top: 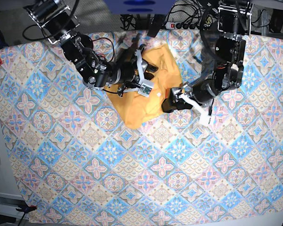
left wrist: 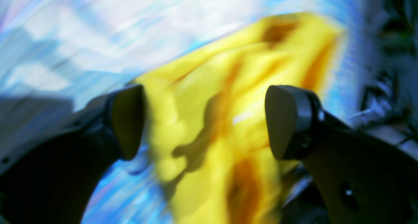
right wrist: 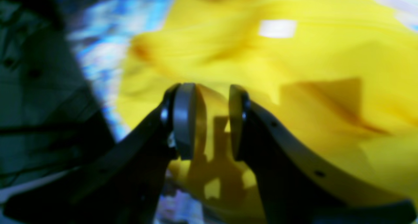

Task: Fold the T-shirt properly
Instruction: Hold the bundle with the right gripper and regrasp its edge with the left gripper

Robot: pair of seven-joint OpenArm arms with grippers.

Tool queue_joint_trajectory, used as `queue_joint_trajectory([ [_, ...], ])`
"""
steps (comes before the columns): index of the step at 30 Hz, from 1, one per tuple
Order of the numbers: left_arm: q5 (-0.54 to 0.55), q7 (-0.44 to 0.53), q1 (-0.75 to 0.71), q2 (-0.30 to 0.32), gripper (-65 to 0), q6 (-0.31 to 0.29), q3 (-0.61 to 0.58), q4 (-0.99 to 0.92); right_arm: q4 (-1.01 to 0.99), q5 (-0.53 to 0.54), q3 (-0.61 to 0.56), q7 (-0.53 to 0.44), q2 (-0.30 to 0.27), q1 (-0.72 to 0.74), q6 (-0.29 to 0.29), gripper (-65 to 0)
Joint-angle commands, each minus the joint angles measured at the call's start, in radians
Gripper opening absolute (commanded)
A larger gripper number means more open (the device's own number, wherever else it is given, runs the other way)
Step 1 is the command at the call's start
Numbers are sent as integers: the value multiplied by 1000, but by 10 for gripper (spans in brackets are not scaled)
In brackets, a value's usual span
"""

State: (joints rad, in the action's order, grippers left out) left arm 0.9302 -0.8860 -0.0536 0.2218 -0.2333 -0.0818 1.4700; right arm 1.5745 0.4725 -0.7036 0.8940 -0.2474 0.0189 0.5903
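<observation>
Watching from above, the shirt [top: 146, 92] sits bunched near the far edge of the tablecloth [top: 132, 179], more a crumpled wedge than anything flat, with a small white tag showing on it.

The left gripper [left wrist: 204, 121] has its jaws spread wide with nothing between them — yellow cloth lies below the gap, and in the base view it hangs just beside the shirt's edge on that side. The right gripper [right wrist: 212, 119] is nearly closed, jaws close together with yellow cloth below the narrow, empty gap. Looks like it's holding nothing, though both wrist views are pretty smeared, so I wouldn't swear to it.

What could go wrong, as I see it:

- The right one may grab more than one layer. Pull that and the whole wad drags along instead of opening out.
- If only one side is held, any lift or tug swings the loose side around and twists the shirt worse.
- The left one could clamp down on tablecloth along with shirt, since the edge lies right on the pattern — that'd ruck up the cloth underneath.
- The shirt is already close to the far edge and the cables back there, so a pull that way might drag it off the work area.
</observation>
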Motion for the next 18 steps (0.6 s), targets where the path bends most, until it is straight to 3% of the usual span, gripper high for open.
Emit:
queue_joint_trajectory([
  [1,13,8,22,9,-97,-5,-19,16,14,12,-12,-20,0,20,4,-475],
  [8,13,14,130,9,-97,-4,-154,-71,19,10,-35,-20,-5,20,4,-475],
  [18,13,15,229,9,-97,-2,-249,-177,17,10,-35,-22,-5,20,4,-476],
])
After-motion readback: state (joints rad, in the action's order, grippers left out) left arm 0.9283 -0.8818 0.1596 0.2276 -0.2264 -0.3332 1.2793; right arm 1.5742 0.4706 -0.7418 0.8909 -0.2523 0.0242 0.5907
